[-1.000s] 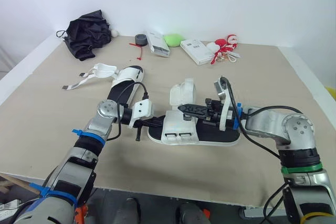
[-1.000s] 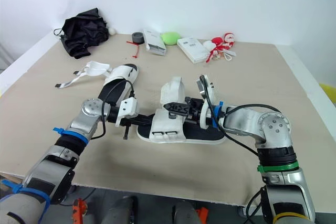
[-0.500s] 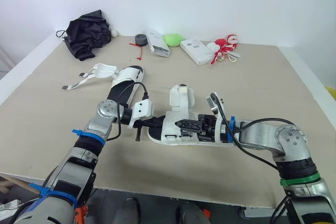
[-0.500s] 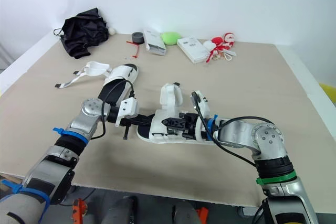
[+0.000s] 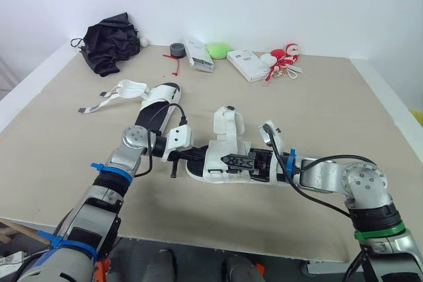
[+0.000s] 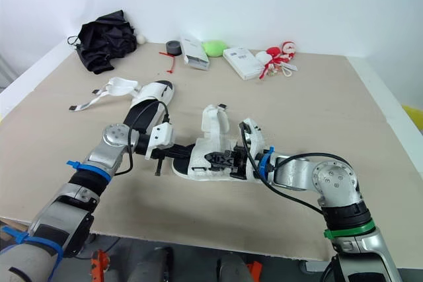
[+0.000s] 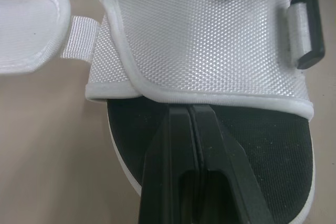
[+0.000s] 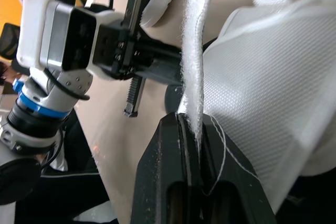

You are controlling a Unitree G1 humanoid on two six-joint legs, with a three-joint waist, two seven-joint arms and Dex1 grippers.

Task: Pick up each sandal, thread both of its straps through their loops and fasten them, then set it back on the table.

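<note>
Tightly, right end effector (image 8: 188, 123) closed, pinching strap (image 8: 195, 45)

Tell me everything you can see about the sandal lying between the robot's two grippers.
The near sandal lies flat on the table, sole down. It has a black footbed with a white rim and a white woven upper; one flap stands upright. The right gripper is shut on the edge of a white strap, and the shut left gripper lies over the footbed at the other end.
</note>
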